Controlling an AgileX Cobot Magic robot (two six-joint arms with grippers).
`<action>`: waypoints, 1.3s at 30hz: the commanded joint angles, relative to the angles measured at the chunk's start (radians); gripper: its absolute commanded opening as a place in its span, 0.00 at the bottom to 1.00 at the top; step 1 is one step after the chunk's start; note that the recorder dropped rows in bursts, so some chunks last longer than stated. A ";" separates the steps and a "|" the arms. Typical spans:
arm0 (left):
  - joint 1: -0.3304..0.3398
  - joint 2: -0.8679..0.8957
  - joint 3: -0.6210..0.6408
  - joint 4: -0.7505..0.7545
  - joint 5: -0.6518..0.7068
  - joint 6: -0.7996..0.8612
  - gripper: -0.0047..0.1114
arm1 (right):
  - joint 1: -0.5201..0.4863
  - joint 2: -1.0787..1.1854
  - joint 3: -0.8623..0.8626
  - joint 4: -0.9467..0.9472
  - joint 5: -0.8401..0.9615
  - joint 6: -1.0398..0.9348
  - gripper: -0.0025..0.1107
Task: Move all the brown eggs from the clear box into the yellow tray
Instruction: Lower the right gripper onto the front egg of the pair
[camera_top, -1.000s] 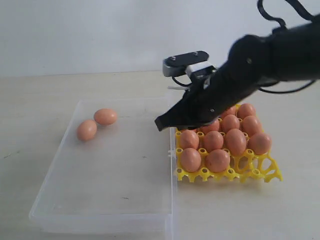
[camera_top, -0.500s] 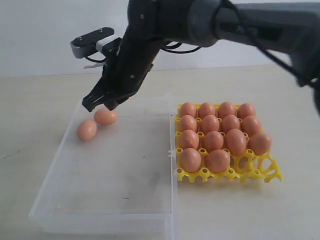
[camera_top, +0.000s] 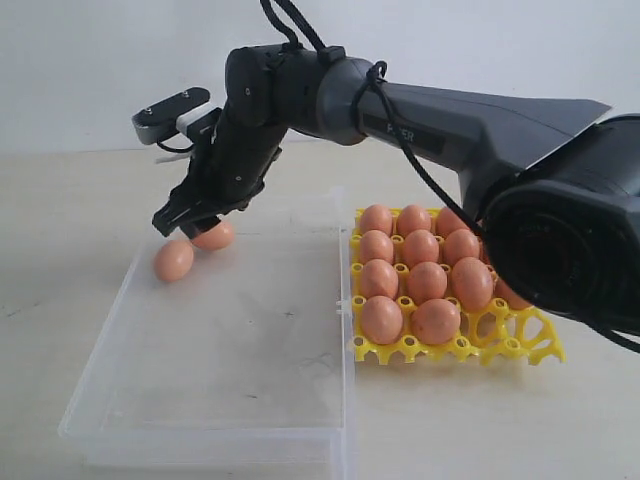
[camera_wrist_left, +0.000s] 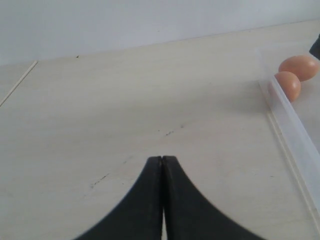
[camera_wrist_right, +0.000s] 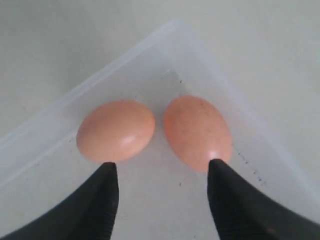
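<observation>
**Two eggs left in the box**

Our right gripper (camera_wrist_right: 162, 169) hangs with jaws apart over two neighbouring eggs (camera_wrist_right: 116, 131) in the box's (camera_top: 200, 432) ten-o'clock corner. The tray (camera_top: 520, 345), nearly full, sits at the box's three o'clock. Eggs are light, smooth and brittle, so we would pinch one gently across its middle. Our left gripper (camera_wrist_left: 162, 165) is closed over the bare table (camera_wrist_left: 100, 100).

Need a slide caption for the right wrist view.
Open right gripper over two brown eggs in a corner of the clear box.
</observation>
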 joint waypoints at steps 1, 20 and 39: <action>0.002 -0.006 -0.004 -0.001 -0.006 -0.005 0.04 | 0.004 0.014 -0.010 -0.012 -0.093 0.025 0.50; 0.002 -0.006 -0.004 -0.001 -0.006 -0.005 0.04 | 0.004 0.113 -0.010 -0.066 -0.215 0.027 0.50; 0.002 -0.006 -0.004 -0.001 -0.006 -0.005 0.04 | 0.009 0.185 -0.010 -0.050 -0.241 0.030 0.50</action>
